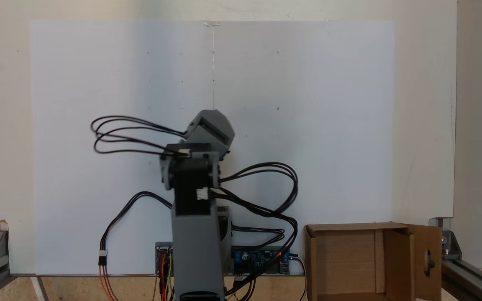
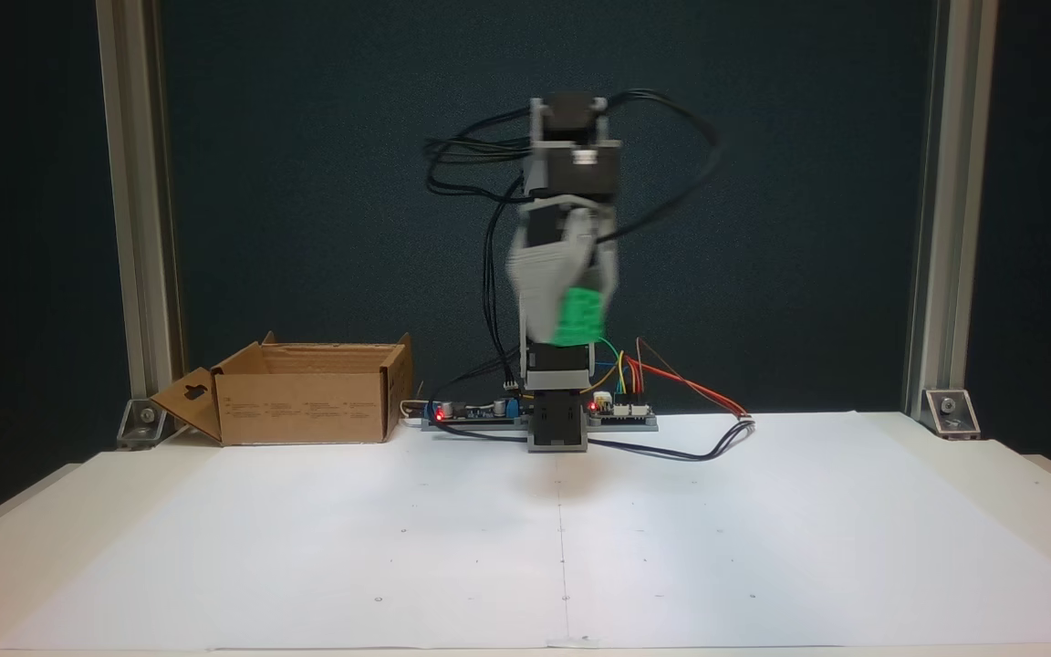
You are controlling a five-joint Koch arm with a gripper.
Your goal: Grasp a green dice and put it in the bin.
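White table [image 2: 763,547] carries the bin [image 2: 306,401] and circuit boards [image 2: 621,415].

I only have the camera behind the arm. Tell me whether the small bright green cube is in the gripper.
Observer: Yes. From the front camera, the small bright green dice sits in the grey gripper, raised well above the white sheet.
Operator: Report where the brown cardboard bin is from there.
Observer: The bin stands at that picture's left, beside the electronics board, flaps open.
Operator: State whether the arm is over it.
Observer: No, the gripper hangs over the white sheet, blurred.
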